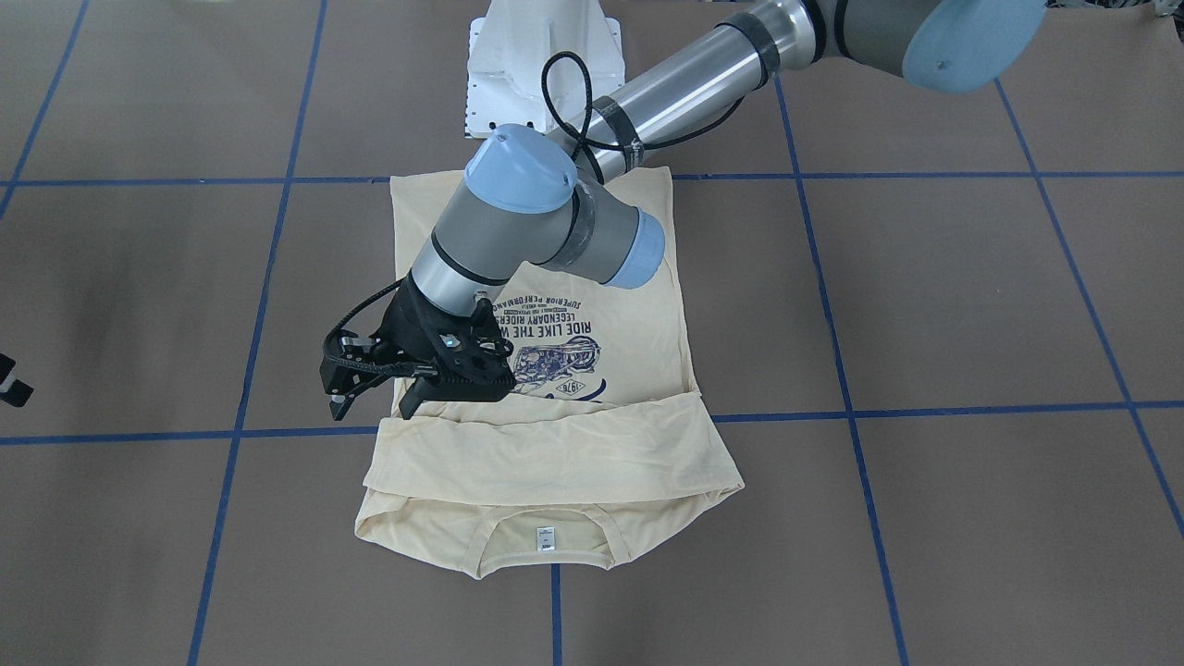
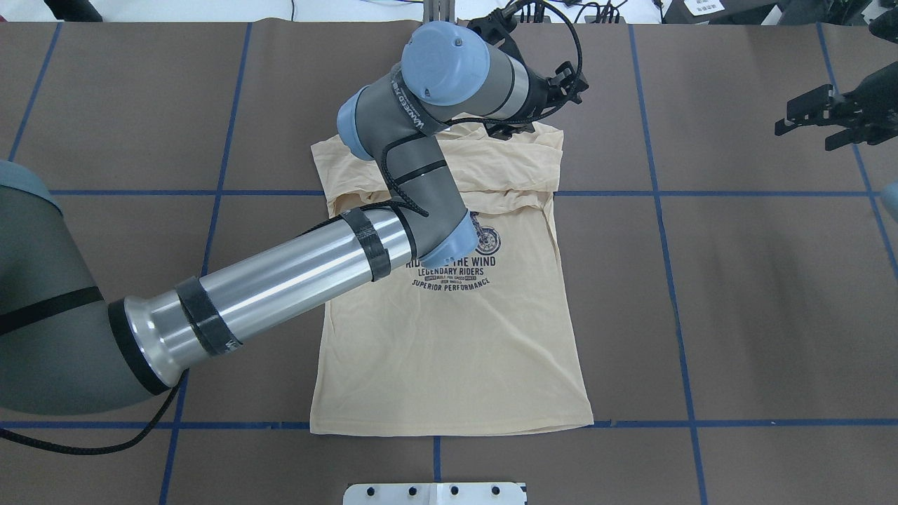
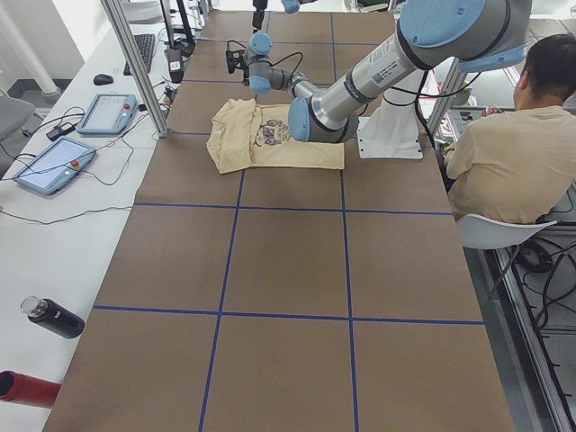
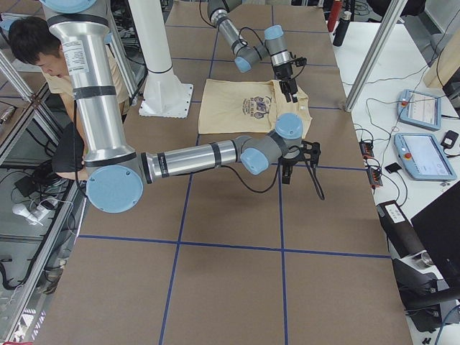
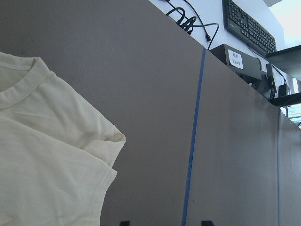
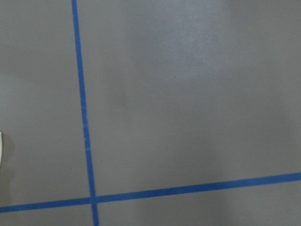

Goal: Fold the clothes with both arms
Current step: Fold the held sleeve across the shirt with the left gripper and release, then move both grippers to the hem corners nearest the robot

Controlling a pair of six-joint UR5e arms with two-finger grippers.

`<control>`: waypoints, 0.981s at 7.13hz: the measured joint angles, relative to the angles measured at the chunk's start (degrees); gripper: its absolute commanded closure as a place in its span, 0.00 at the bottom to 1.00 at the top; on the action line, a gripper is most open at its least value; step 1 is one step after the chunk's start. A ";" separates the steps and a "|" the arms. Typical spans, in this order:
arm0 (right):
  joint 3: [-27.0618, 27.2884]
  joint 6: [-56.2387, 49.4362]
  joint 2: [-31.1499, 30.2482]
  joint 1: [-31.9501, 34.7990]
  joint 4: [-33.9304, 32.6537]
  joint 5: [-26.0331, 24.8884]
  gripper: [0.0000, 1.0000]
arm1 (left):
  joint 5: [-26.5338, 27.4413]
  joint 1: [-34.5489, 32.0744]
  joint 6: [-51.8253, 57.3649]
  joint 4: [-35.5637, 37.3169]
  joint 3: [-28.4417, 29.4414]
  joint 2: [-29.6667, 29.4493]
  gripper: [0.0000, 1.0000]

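Place: robotics lab.
Machinery: left arm (image 2: pixel 280 270), right arm (image 4: pixel 187 157).
Surface: brown-covered table (image 3: pixel 414 270) gridded with blue tape (image 3: pixel 214 360).
Controls: teach pendants (image 3: pixel 110 112), keyboard (image 5: pixel 249 26).
Staff: seated person (image 3: pixel 504 153) beside table.

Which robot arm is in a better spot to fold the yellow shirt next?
Probably the left. The left claw hangs open right over the edge of the shirt, while the right claw sits far off to the side.

One T-shirt (image 2: pixel 456 351), a left arm (image 2: pixel 280 280) and a right arm (image 4: pixel 187 157), one person (image 3: pixel 504 162), two pendants (image 3: pixel 108 112), two bottles (image 3: pixel 54 317).
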 measured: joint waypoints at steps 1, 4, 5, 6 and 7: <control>3.33 6.88 -0.14 -3.44 0.02 -1.49 0.00 | -3.70 -1.56 1.01 2.21 -2.92 2.24 0.14; 16.67 36.28 -1.18 -21.71 -0.33 -15.36 0.05 | -10.91 -6.33 15.87 16.06 -27.05 20.85 0.14; 20.41 45.55 -1.51 -30.93 -1.77 -25.26 0.05 | -12.91 -8.80 20.95 18.08 -32.81 26.82 0.14; 24.21 51.89 -1.66 -40.47 -6.53 -35.56 0.06 | -14.56 -10.94 25.14 18.79 -36.49 31.55 0.14; 27.39 56.38 -1.67 -47.37 -12.20 -41.80 0.07 | -15.42 -12.28 29.62 19.04 -39.09 35.09 0.18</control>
